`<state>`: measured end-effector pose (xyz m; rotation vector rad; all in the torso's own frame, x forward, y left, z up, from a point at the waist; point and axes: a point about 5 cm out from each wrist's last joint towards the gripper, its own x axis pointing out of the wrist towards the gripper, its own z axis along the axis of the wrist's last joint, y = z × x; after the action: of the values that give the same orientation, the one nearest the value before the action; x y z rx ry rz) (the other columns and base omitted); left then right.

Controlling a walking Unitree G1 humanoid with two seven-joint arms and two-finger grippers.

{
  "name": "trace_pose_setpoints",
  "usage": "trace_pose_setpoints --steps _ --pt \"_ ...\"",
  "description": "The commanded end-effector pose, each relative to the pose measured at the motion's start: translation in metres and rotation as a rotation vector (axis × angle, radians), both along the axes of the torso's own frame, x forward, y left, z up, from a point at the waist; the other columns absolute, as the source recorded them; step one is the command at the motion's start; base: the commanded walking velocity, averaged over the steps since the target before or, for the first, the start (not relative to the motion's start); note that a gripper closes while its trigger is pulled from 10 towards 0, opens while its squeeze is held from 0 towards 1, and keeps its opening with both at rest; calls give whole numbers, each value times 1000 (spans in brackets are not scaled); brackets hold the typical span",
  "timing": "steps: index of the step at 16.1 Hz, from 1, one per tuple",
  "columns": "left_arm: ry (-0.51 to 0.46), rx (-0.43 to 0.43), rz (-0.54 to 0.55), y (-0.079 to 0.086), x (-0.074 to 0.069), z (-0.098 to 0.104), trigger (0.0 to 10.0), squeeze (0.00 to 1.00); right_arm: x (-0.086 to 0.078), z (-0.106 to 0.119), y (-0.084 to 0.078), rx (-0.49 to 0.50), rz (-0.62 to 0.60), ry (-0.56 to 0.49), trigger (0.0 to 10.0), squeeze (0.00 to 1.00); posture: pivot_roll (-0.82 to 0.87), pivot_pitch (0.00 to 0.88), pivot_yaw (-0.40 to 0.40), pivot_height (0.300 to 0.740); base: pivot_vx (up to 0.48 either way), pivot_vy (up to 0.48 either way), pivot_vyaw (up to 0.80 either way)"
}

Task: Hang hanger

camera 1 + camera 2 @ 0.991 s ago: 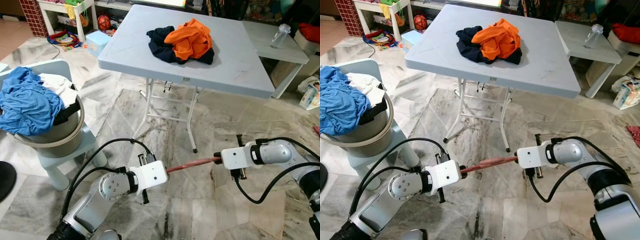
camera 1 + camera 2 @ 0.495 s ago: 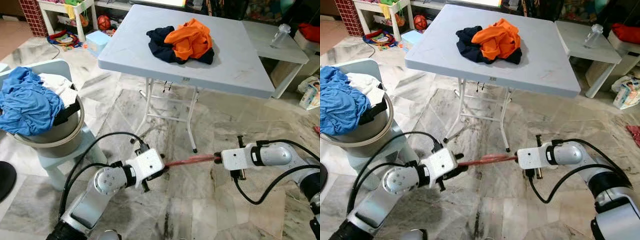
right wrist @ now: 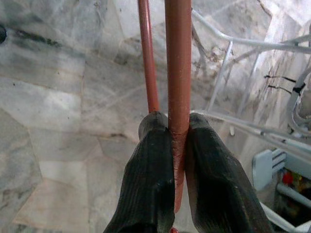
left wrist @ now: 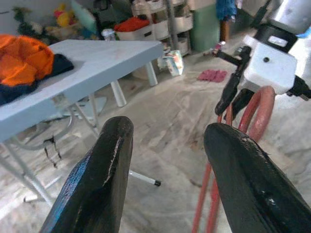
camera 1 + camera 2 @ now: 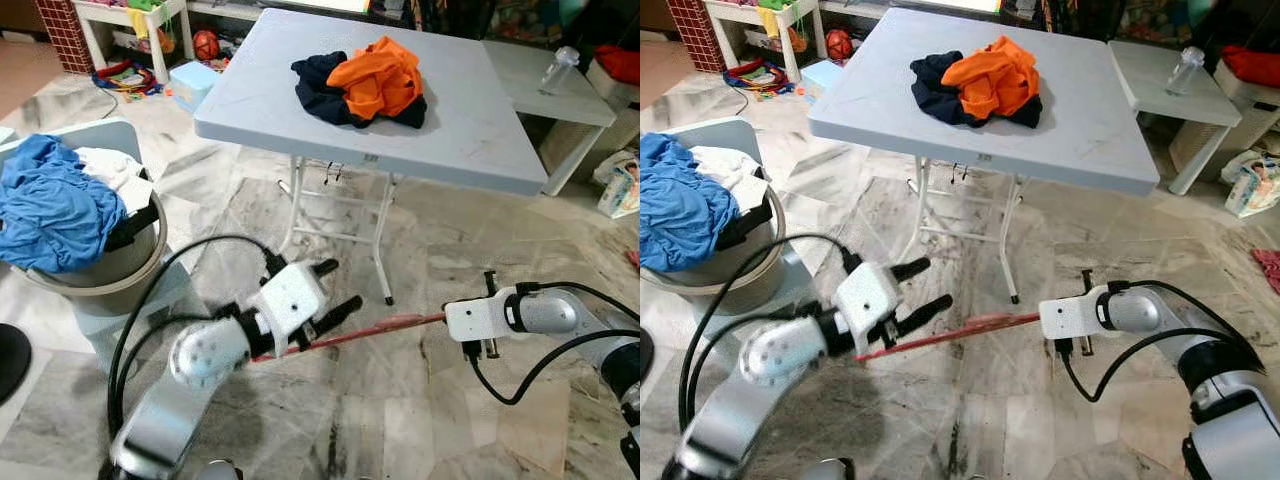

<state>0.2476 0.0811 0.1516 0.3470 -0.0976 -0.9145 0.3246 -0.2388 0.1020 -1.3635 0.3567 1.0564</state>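
A salmon-red hanger (image 5: 385, 326) hangs low over the marble floor, level with the table's legs. My right gripper (image 3: 179, 121) is shut on one end of its bar (image 3: 178, 58), with the white wrist (image 5: 475, 318) at the right. The free end slopes down to the left, passing just below my left gripper (image 5: 335, 287). That gripper is open, its two black fingers (image 4: 104, 165) spread apart with nothing between them. In the left wrist view the hanger's loop (image 4: 245, 114) sits beside one finger, just outside the gap.
A grey folding table (image 5: 470, 140) stands ahead with orange and navy clothes (image 5: 365, 85) piled on it. Its white legs (image 5: 380, 250) come down just beyond the hanger. A basket of blue laundry (image 5: 55, 215) rests on a pale chair at the left.
My left gripper has let go of the hanger's left end, opened, and lifted up and away. The hanger stays in the right gripper, with its free end now lower.
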Motion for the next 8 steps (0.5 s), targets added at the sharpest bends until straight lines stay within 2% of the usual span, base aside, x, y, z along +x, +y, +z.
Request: trace_pose_setpoints --steps 1,3,4,5,6,7,8 --pt "-14 -18 65 4 0 -1 10000 1000 -2 -2 -11 -9 -54 7 0 0 50 94 -127 740 0 0 0" --pt "-23 -68 250 19 1 -6 10000 1000 -4 -5 -18 42 -153 17 0 0 52 95 -130 740 0 0 0" --pt "-38 -128 407 31 0 -8 10000 1000 -8 -11 -25 165 -292 60 0 0 56 94 -132 740 0 0 0" --pt "-36 -137 456 35 -1 -10 10000 1000 -9 -13 -27 215 -345 73 0 0 58 92 -132 740 0 0 0" --pt "0 -186 571 45 -4 -15 10000 1000 -13 -22 -33 384 -551 98 0 0 62 91 -133 740 0 0 0" --pt "29 -224 661 52 -5 -20 10000 1000 -18 -30 -35 513 -698 120 0 0 62 89 -132 740 0 0 0" --pt "54 -254 773 64 -8 -27 10000 1000 -29 -42 -38 666 -883 133 0 0 57 88 -126 740 0 0 0"
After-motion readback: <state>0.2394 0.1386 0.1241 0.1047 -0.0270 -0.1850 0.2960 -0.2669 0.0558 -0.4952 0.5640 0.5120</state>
